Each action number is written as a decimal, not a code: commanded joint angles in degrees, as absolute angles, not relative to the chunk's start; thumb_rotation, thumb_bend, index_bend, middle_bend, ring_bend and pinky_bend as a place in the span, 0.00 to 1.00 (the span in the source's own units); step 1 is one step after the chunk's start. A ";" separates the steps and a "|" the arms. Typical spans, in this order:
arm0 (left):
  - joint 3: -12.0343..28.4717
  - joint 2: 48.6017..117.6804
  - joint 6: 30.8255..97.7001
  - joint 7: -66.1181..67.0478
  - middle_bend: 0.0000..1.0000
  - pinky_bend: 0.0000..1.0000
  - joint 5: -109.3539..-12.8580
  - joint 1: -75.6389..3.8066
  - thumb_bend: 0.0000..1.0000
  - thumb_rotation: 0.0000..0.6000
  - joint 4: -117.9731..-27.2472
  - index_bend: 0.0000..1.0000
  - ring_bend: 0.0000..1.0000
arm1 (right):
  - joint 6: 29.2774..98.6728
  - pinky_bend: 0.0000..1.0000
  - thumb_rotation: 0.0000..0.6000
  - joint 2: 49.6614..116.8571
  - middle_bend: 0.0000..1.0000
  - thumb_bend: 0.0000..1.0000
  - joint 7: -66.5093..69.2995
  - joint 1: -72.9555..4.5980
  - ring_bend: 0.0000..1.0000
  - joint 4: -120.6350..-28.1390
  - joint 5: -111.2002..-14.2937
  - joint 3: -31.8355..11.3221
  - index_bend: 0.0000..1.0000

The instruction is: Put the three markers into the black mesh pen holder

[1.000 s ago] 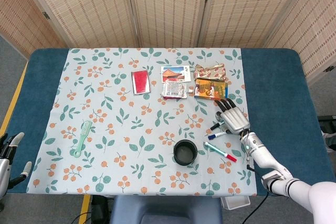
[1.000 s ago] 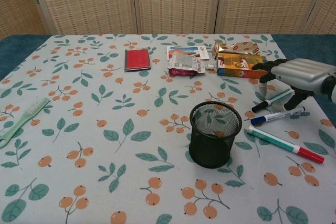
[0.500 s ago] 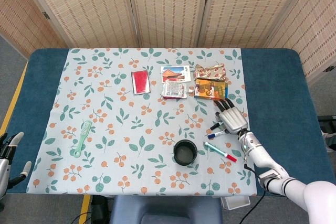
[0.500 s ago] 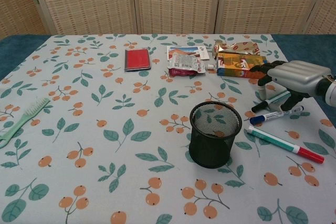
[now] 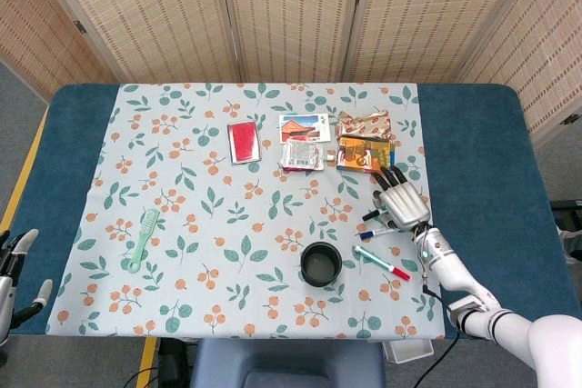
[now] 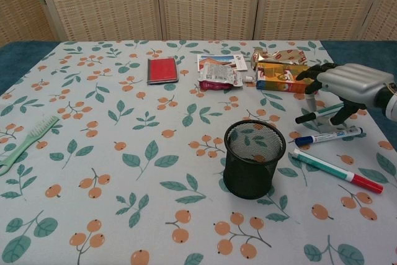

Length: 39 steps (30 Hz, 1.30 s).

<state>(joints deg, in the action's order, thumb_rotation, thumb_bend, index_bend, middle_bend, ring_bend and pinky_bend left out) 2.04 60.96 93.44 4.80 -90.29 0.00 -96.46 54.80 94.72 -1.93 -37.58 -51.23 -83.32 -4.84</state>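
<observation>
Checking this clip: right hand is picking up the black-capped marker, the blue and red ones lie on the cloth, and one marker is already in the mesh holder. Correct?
Not quite: the black mesh pen holder is empty, as the chest view shows. The rest holds: the right hand grips the black-capped marker, while the blue-capped marker and red-capped marker lie on the cloth.

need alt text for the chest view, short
The robot's right hand holds a black-capped marker lifted off the floral tablecloth, right of an empty black mesh pen holder. A blue-capped marker and a red-capped marker lie beside the holder.
</observation>
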 commanded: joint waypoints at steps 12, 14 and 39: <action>2.31 61.62 92.40 6.05 0.16 0.26 -89.57 -0.50 0.40 1.00 -96.34 0.05 0.04 | 67.03 0.00 1.00 79.67 0.09 0.34 14.34 -32.63 0.00 -87.55 -82.81 -10.24 0.60; 2.29 61.62 92.32 6.16 0.16 0.26 -89.53 -0.52 0.40 1.00 -96.42 0.05 0.04 | 67.25 0.00 1.00 79.86 0.09 0.34 15.49 -32.75 0.00 -90.85 -82.73 -10.74 0.60; 3.05 59.71 95.26 2.95 0.16 0.26 -88.81 1.16 0.40 1.00 -97.05 0.05 0.04 | 78.23 0.00 1.00 100.13 0.08 0.32 20.23 -27.03 0.00 -89.72 -85.53 -5.84 0.60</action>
